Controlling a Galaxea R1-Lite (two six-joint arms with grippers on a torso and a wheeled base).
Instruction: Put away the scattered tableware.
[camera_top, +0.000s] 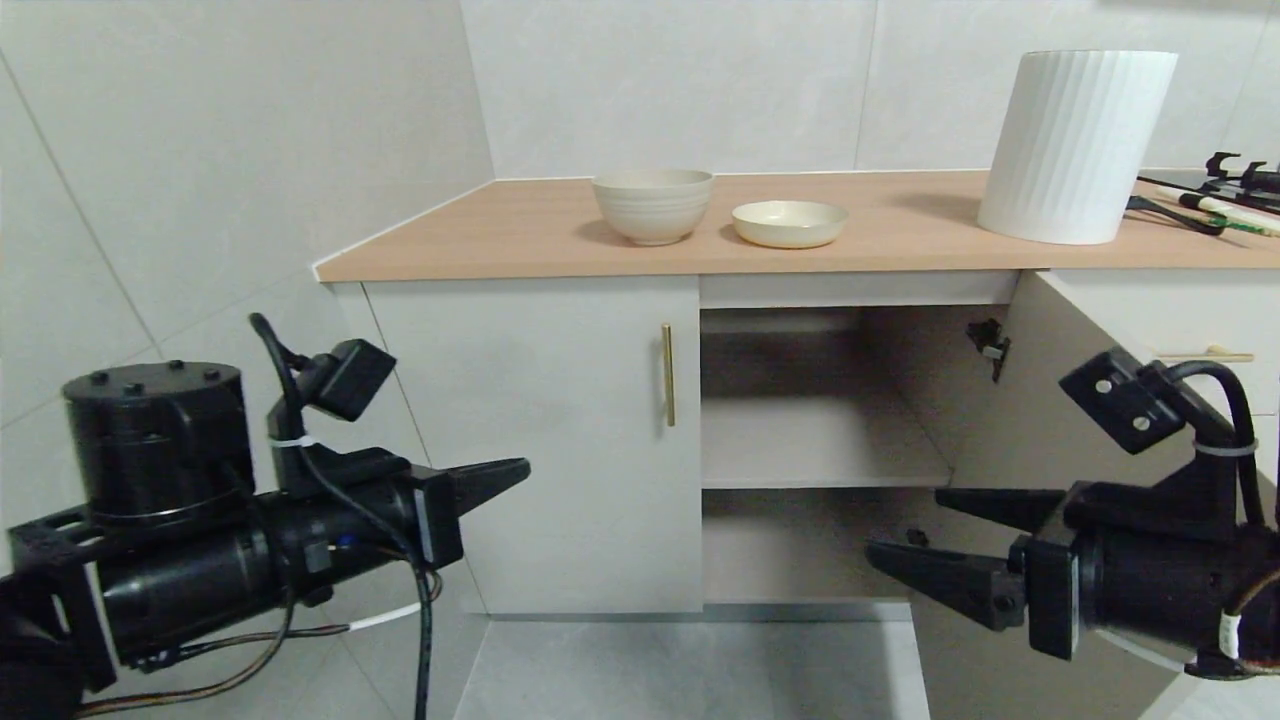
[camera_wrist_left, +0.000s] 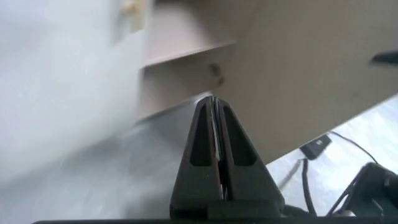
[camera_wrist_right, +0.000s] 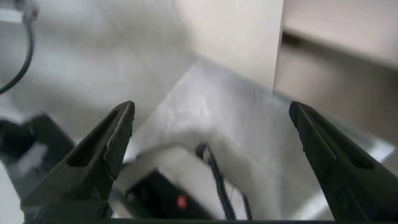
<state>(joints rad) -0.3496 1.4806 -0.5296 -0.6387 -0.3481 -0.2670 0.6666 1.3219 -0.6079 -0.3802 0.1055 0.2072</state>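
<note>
A ribbed cream bowl (camera_top: 653, 204) and a shallow cream dish (camera_top: 789, 222) stand side by side on the wooden countertop (camera_top: 520, 235). Below them the cabinet (camera_top: 820, 440) has its right door (camera_top: 1040, 400) swung open, showing an empty shelf; the left door (camera_top: 540, 430) is closed. My left gripper (camera_top: 515, 470) hangs low in front of the closed door, shut with nothing in it (camera_wrist_left: 214, 106). My right gripper (camera_top: 905, 525) is low beside the open door, open and empty (camera_wrist_right: 211, 118).
A tall white ribbed container (camera_top: 1075, 145) stands at the right of the countertop, with several utensils (camera_top: 1215, 205) lying past it. A brass handle (camera_top: 667, 375) runs down the closed door. Tiled walls close in the left and back; grey floor lies below.
</note>
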